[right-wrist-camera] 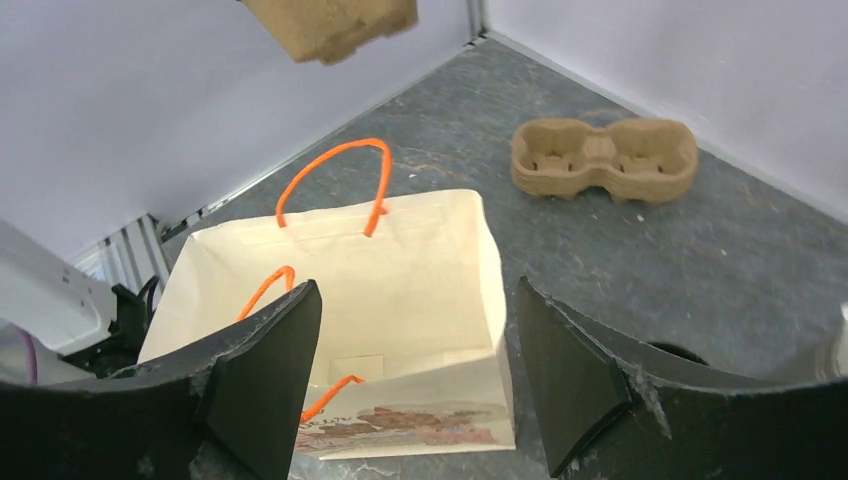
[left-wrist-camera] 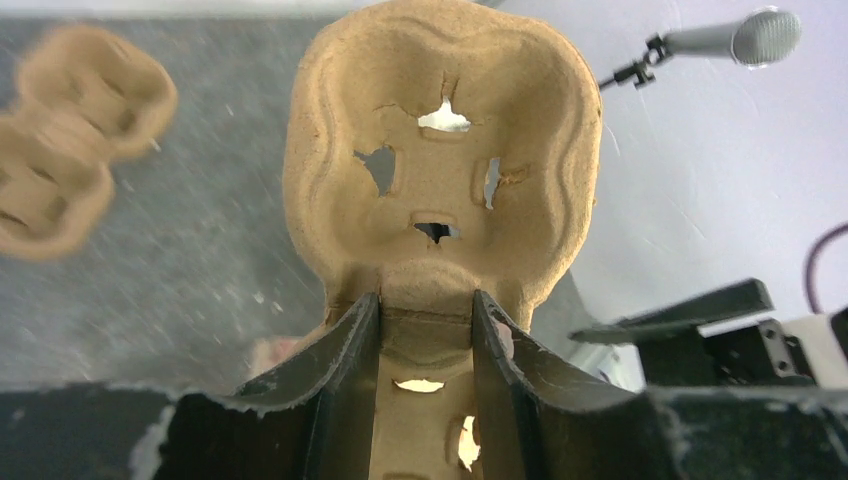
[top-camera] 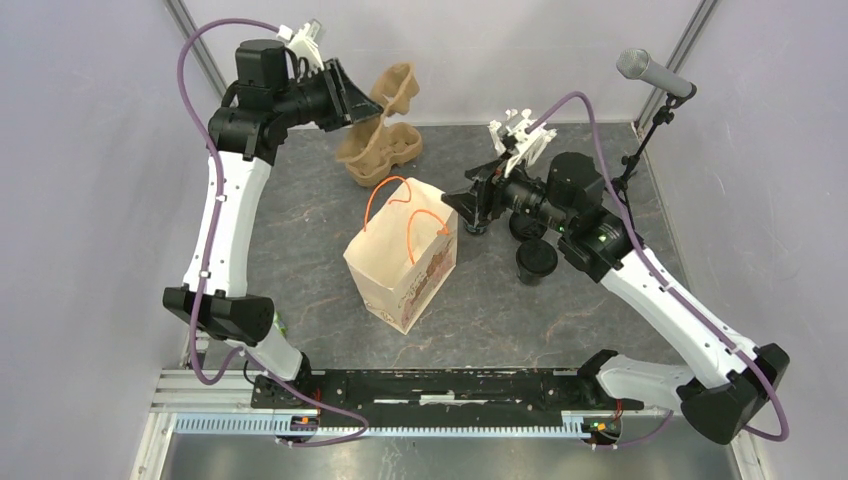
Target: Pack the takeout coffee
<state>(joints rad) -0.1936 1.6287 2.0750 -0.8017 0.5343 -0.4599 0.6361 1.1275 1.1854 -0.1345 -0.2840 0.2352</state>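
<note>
Three black lidded takeout coffee cups stand right of the bag; one (top-camera: 537,260) is in plain sight, the others are partly hidden under my right arm. Raised over the back of the table, my left gripper (top-camera: 372,103) (left-wrist-camera: 425,300) is shut on the middle bridge of a brown pulp carrier (top-camera: 398,88) (left-wrist-camera: 440,150). My right gripper (top-camera: 452,203) (right-wrist-camera: 415,370) stands open and empty at the right rim of the open paper bag (top-camera: 400,262) (right-wrist-camera: 400,270), looking into it. The bag's orange handles (right-wrist-camera: 335,175) stand up.
A second pulp carrier (top-camera: 380,150) (right-wrist-camera: 605,160) (left-wrist-camera: 70,150) lies on the table behind the bag. A microphone (top-camera: 655,72) (left-wrist-camera: 765,35) on a stand sits at the back right corner. Grey walls close off the back and sides.
</note>
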